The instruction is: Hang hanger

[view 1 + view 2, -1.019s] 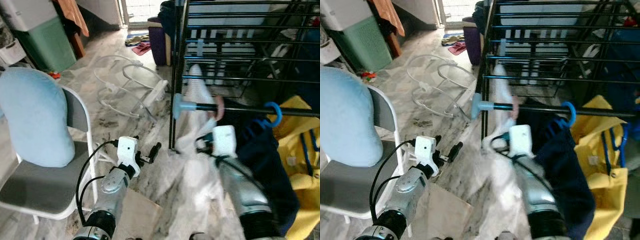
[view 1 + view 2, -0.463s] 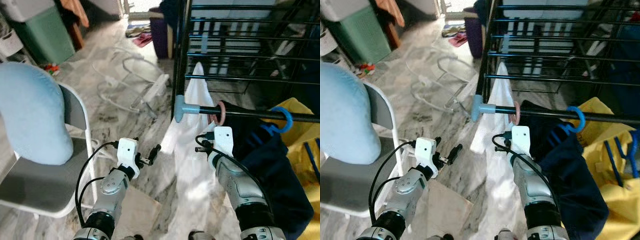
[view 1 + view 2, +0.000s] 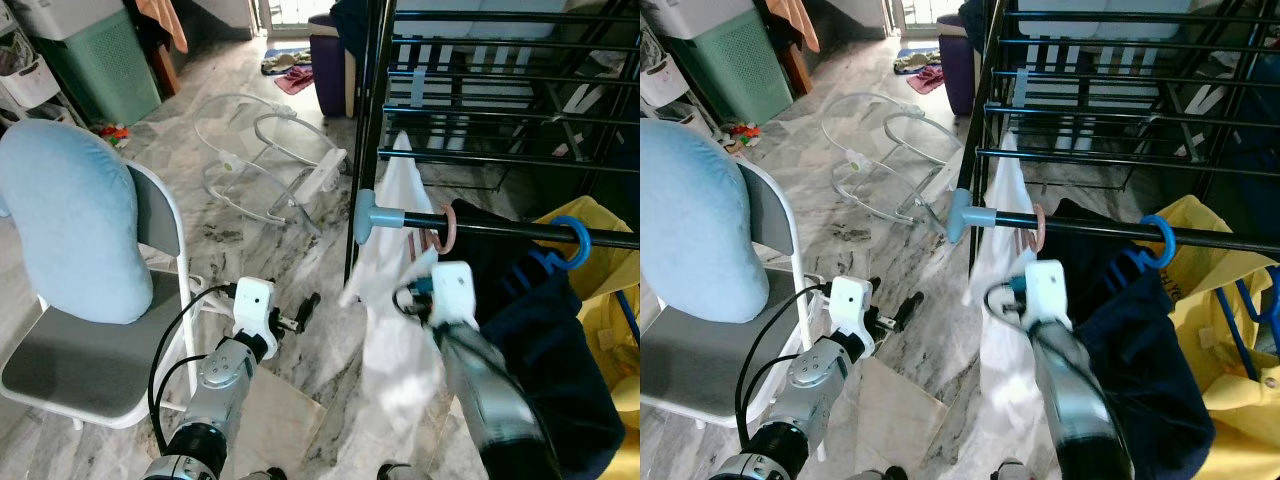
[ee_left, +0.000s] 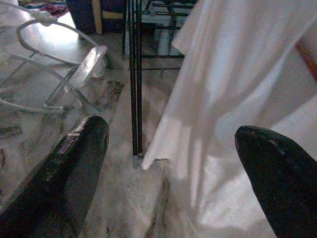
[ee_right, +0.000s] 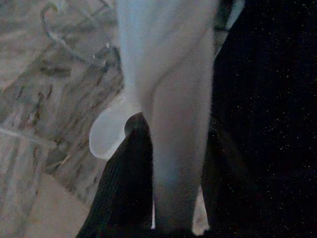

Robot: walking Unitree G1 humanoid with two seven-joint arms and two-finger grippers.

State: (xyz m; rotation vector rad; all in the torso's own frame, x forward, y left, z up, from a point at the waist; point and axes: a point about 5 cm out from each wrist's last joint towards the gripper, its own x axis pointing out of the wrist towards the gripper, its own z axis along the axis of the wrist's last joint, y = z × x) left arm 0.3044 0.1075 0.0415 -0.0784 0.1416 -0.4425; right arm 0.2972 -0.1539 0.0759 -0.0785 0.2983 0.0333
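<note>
Compared with half a second earlier, the right arm had dropped slightly below the rail and showed blurred, while the head camera's view had hardly changed. The right gripper (image 5: pixel 171 198) sat low against the hanging white cloth garment (image 3: pixel 395 300), its black fingers (image 5: pixel 124 183) clenched on a fold of that fabric in the wrist view. That garment hung from a pink plastic hanger hook (image 3: pixel 444 228) looped over the black horizontal rail with a light blue end cap (image 3: pixel 372 217) of the black metal drying rack (image 3: pixel 1090 100). Just beside it on the same rail hung a dark navy garment (image 3: pixel 540 340) on a blue hanger hook (image 3: pixel 570 240), with a yellow fabric item (image 3: pixel 1230 330) further right. The left gripper (image 4: pixel 168 163) hovered low above the marble floor (image 3: pixel 250 210), fingers spread and released, holding nothing. A grey folding chair (image 3: pixel 150 300) carrying a light blue cushion (image 3: pixel 70 230) stood to the left. No writing or brand was legible anywhere.
</note>
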